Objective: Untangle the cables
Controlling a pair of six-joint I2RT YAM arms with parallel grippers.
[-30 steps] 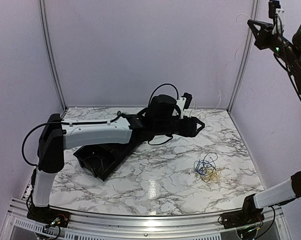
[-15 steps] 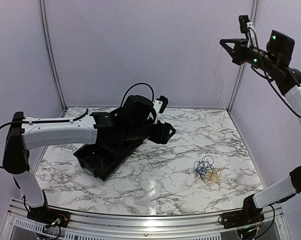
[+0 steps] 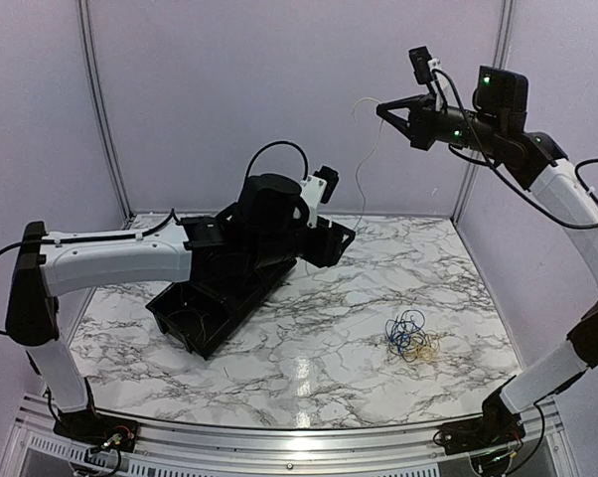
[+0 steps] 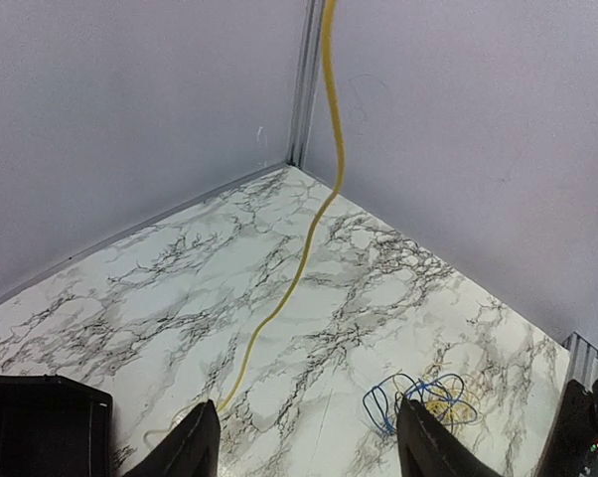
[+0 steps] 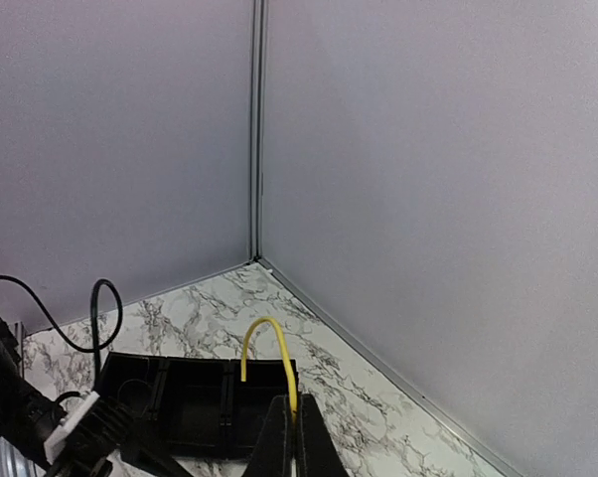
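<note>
Our right pincer (image 3: 382,107), pinching one thin yellow wire strand (image 4: 314,224), has swung in from the far right corner, high above the white marbled surface (image 3: 309,348). The left pincer (image 4: 309,442), spread and empty, has drawn back. The strand now looks free of the small blue, yellow and black tangle of cables (image 3: 410,338) lying on the surface's right. The left wrist view shows the strand trailing down to the surface; the right wrist view shows the pinch.

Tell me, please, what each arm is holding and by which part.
The jaws of the right arm pinch the yellow cable near one end; those of the left arm hold nothing.
</note>
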